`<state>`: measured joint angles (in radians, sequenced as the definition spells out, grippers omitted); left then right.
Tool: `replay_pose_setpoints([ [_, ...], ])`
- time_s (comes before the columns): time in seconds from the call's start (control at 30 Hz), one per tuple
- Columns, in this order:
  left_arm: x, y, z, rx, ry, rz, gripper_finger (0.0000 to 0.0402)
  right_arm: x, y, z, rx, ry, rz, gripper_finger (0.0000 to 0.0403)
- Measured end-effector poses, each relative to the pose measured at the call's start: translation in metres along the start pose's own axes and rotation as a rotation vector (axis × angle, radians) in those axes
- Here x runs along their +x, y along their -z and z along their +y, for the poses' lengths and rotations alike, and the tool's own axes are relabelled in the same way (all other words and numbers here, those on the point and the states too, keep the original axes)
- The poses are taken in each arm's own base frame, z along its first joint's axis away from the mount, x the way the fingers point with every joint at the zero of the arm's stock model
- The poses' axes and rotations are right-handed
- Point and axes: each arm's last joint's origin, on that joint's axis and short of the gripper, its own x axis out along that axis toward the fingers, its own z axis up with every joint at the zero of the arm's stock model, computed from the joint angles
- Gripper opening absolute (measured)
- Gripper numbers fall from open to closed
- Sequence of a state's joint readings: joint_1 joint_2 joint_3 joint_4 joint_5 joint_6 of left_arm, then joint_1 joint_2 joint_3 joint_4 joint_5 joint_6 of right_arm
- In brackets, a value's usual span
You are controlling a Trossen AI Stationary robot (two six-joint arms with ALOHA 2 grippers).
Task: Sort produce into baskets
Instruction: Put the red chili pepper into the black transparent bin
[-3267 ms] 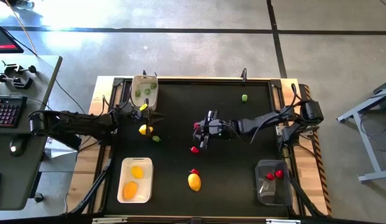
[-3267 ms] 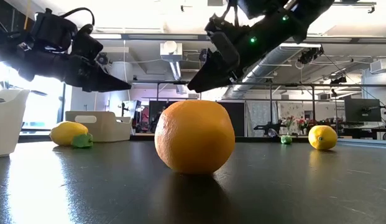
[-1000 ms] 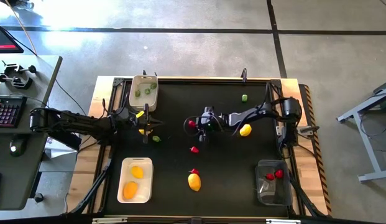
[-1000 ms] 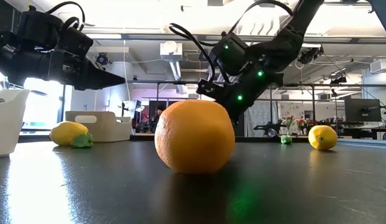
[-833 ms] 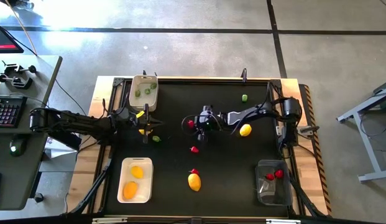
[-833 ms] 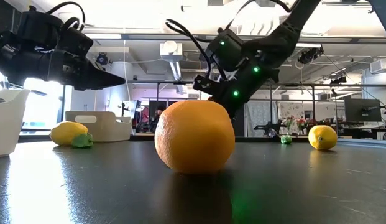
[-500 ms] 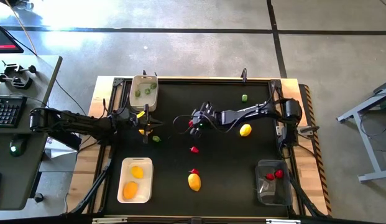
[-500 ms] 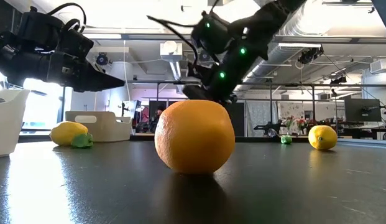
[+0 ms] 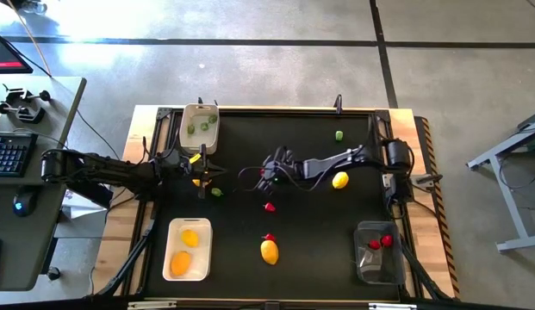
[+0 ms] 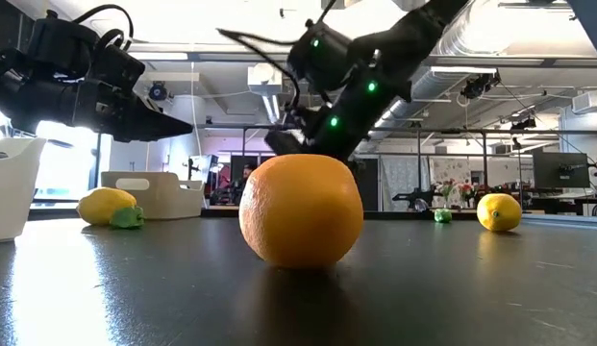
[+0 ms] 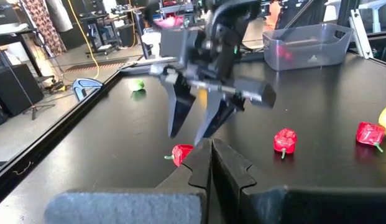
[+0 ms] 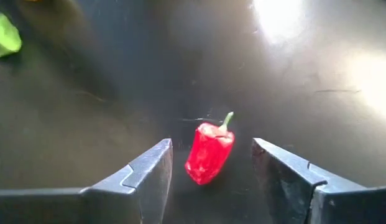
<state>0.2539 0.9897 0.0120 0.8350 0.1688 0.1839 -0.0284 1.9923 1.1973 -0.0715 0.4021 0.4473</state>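
black matting covers the table (image 9: 301, 215), framed by a pale wooden rim. the widest free area lies in the mat's middle and right half, between the yellow lemon (image 9: 340, 180) and the transparent bin (image 9: 376, 251) at the near right corner. the white tray (image 9: 188, 250) holding two orange ovals occupies the near left corner; the beige tub (image 9: 201, 127) with green pieces sits at the far left edge.

the right gripper (image 12: 211, 165) is low over the mat left of centre, fingers (image 12: 149, 168) released and spread, with a red pepper (image 12: 209, 153) lying on the mat between them, not gripped. one second earlier the same gripper stood slightly further right with its fingers closer together; the arm has since stretched leftward.

the left gripper (image 11: 211, 163) hangs near the left edge beside the tub, fingers clenched on nothing, unchanged in position.

other produce: a green piece (image 9: 339, 135) near the far edge, a red piece (image 9: 269, 207) mid-mat, an orange oval (image 9: 269, 251) with a red piece touching it near the front.

in the low view the orange oval fills the foreground and hides the pepper. the transparent bin's contents show only as red shapes.
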Motion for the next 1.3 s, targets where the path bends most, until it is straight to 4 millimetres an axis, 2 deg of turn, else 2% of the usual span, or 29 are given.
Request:
replay_pose_setpoints([
  [0.17,0.0,0.0,0.0,0.0,0.0,0.0,0.0,0.014,0.004,-0.003,0.013,0.003,0.003,0.0213],
  [0.33,0.0,0.0,0.0,0.0,0.0,0.0,0.0,0.017,0.003,-0.008,0.024,0.011,0.001,0.0206],
  [0.63,0.0,0.0,0.0,0.0,0.0,0.004,0.0,0.027,0.008,-0.011,0.043,-0.035,0.044,0.0137],
  [0.8,0.0,0.001,0.0,0.0,0.0,0.006,0.0,0.021,0.004,-0.011,0.005,-0.047,0.045,0.0085],
  [0.93,0.0,0.001,0.0,0.0,0.0,0.007,0.0,0.0,-0.013,-0.007,-0.038,-0.101,0.097,0.0051],
  [1.03,0.0,0.001,0.0,0.001,0.001,0.007,0.0,-0.025,-0.019,-0.002,-0.096,-0.102,0.2,0.0041],
  [1.2,0.0,0.001,0.0,0.002,0.0,0.006,0.0,-0.088,-0.027,0.011,-0.145,-0.071,0.38,0.0042],
  [1.3,0.0,0.001,0.0,0.002,0.0,0.006,0.0,-0.128,-0.019,0.016,-0.142,-0.045,0.515,0.0041],
])
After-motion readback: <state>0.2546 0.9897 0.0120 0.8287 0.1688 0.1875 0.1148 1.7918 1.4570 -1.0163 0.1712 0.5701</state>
